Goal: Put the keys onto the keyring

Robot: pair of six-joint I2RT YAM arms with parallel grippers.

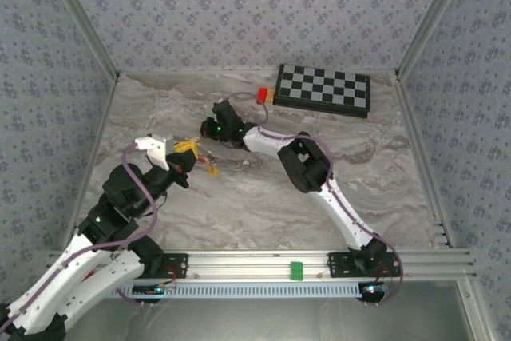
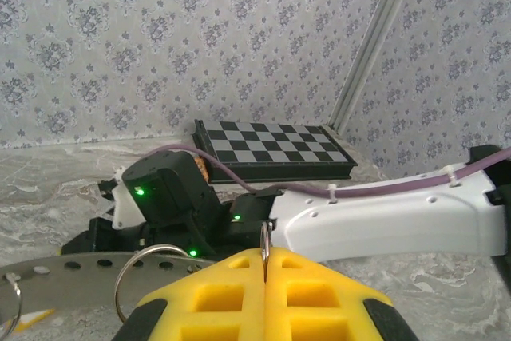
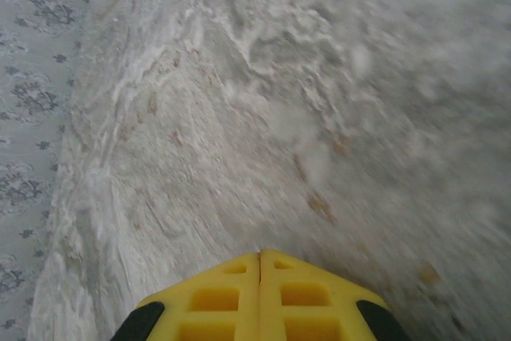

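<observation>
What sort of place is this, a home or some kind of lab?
Most likely a lab test cell, not a home: wallpaper-covered panels held in an aluminium frame box in a marble-look tabletop, and a metal rail at its near edge carries the left arm and right arm.

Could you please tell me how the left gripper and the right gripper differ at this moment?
The left gripper is shut on a thin metal ring that sticks up between its pads, while the right gripper is shut on nothing. The left gripper faces the checkerboard; the right gripper points down at the marble table. Both have yellow pads pressed together.
</observation>
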